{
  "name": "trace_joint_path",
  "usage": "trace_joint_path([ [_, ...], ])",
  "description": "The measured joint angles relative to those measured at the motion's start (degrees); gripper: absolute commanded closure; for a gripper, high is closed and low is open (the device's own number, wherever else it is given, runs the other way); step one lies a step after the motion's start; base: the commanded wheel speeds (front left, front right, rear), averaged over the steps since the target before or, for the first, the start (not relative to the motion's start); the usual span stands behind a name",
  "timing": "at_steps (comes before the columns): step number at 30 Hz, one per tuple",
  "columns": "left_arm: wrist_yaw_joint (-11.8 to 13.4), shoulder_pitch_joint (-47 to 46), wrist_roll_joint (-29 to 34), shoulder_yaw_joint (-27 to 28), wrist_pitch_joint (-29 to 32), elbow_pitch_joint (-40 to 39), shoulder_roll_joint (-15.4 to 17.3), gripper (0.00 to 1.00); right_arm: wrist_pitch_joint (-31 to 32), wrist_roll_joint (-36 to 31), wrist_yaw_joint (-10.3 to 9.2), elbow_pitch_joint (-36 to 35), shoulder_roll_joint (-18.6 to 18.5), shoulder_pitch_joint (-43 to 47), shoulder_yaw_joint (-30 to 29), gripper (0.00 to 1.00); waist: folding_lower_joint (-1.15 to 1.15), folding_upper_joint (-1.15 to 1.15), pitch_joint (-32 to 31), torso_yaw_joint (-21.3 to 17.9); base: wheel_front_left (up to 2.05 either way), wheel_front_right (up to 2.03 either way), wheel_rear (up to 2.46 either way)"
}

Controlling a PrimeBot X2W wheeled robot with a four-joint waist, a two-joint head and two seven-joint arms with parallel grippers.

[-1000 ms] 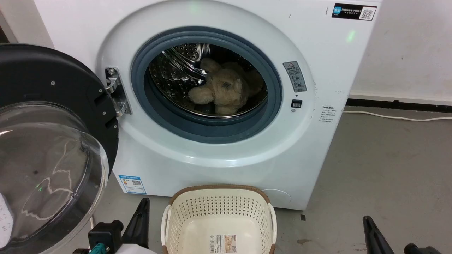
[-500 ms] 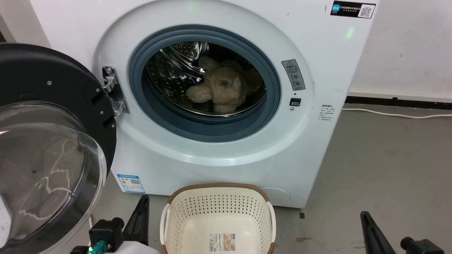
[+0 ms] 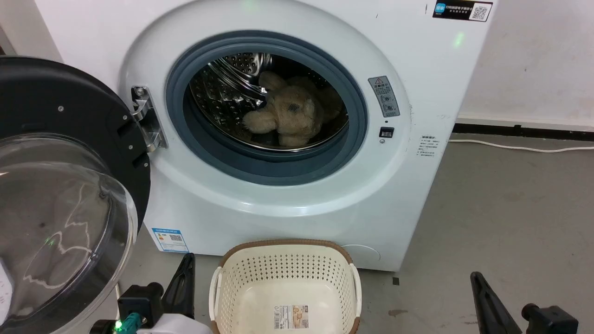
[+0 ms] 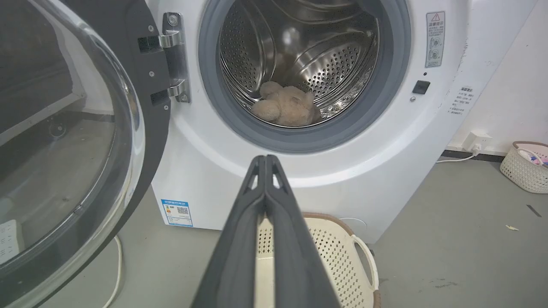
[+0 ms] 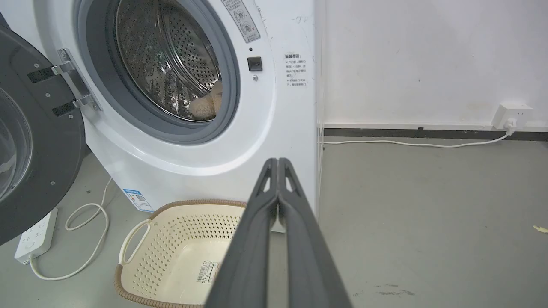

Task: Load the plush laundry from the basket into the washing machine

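One plush laundry [image 3: 287, 116] occupies washing machine [image 3: 287, 208] (door [image 3: 69, 195] open)

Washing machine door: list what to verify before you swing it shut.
1. Fluffy cream-beige plush toy lies wholly inside the shiny steel drum: ok.
2. Grey rubber ring free of plush: ok.
3. Oval cream perforated basket holds just its label sticker: ok.
4. Left gripper shut, holding nothing: ok.
5. Right gripper shut, holding nothing: ok.
6. Black-framed clear-domed door closed: not ok, it stands wide open.
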Motion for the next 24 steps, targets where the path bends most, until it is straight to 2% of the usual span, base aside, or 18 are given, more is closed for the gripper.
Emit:
trace_joint_path([
  [24, -1.05, -0.27, 4.43, 2.66, 1.99, -1.12, -1.94, 1.0, 2.81, -2.12, 0.0, -1.2, 0.0, -2.09, 0.34, 1.0, -0.01, 0.0, 0.67, -0.48, 0.0, 0.0, 0.0],
])
